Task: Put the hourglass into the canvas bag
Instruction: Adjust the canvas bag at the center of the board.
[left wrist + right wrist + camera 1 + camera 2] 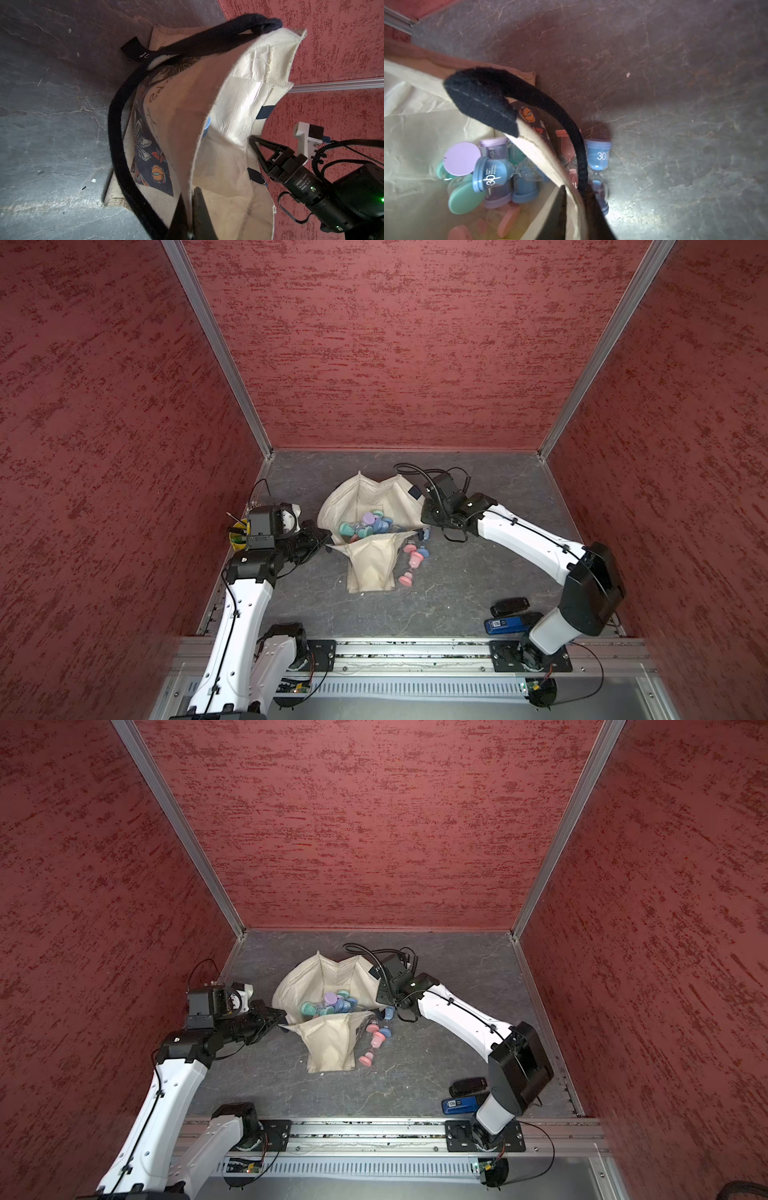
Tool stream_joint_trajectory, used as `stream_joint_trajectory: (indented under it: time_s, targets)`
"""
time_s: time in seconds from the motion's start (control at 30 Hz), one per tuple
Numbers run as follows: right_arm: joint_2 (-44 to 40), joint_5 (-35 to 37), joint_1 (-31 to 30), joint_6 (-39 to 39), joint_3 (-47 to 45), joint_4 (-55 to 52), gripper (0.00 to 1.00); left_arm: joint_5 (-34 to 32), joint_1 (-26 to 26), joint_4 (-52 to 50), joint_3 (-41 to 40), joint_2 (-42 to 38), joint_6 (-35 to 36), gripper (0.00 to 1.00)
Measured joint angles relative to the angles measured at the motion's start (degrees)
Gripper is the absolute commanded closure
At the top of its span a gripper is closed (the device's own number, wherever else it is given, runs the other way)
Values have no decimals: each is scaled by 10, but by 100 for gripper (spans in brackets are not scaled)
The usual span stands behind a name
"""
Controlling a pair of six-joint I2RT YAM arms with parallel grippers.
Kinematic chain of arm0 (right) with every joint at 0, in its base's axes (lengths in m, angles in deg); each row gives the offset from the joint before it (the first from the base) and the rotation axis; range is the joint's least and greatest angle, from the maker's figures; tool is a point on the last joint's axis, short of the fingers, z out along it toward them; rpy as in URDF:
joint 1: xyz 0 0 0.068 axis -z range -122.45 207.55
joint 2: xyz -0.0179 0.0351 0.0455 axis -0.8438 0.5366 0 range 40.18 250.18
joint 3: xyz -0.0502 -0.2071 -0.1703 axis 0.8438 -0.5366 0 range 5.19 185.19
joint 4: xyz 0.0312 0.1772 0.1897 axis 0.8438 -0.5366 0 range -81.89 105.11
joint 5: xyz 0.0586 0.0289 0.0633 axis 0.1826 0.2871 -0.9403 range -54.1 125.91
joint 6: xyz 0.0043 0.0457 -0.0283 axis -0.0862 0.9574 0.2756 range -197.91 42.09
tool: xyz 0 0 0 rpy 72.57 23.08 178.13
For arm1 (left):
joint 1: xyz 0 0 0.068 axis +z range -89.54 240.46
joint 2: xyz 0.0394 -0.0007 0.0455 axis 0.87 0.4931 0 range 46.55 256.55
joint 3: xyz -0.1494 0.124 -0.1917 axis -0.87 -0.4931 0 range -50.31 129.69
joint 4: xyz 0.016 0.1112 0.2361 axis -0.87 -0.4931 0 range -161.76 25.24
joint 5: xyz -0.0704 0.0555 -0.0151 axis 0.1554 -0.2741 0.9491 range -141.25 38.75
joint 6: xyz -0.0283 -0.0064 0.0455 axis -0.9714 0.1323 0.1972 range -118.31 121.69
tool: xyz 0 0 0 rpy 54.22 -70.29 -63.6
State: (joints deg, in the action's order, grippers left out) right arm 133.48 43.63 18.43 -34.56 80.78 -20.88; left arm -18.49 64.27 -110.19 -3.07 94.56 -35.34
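My left claw is pinched tight on the left rim of the bag. My right claw is closing on the right rim, with the dark strap right beside it. Together they hold the mouth open. A pile of hourglasses lies inside. A blue hourglass lies on the table, just outside the bag's right wall and near my right claw, with pink ones beside it. I think the step now is getting the mouth wide and steady. I should pull softly, so the bag does not tip or spill. Both claws are busy, so next the right one must let go. Then it should drop straight onto the blue one's thin middle and not snag the strap.
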Motion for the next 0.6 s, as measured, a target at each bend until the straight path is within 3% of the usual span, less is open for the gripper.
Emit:
stream_joint_trajectory:
  time_s: [0.37,0.6]
  targets:
    - [-43,-12,-38,-22,104,3,100,-61,-4,-29,63,13,6,100]
    - [-75,-21,-60,-30,111,13,100,-127,-39,-59,128,30,21,100]
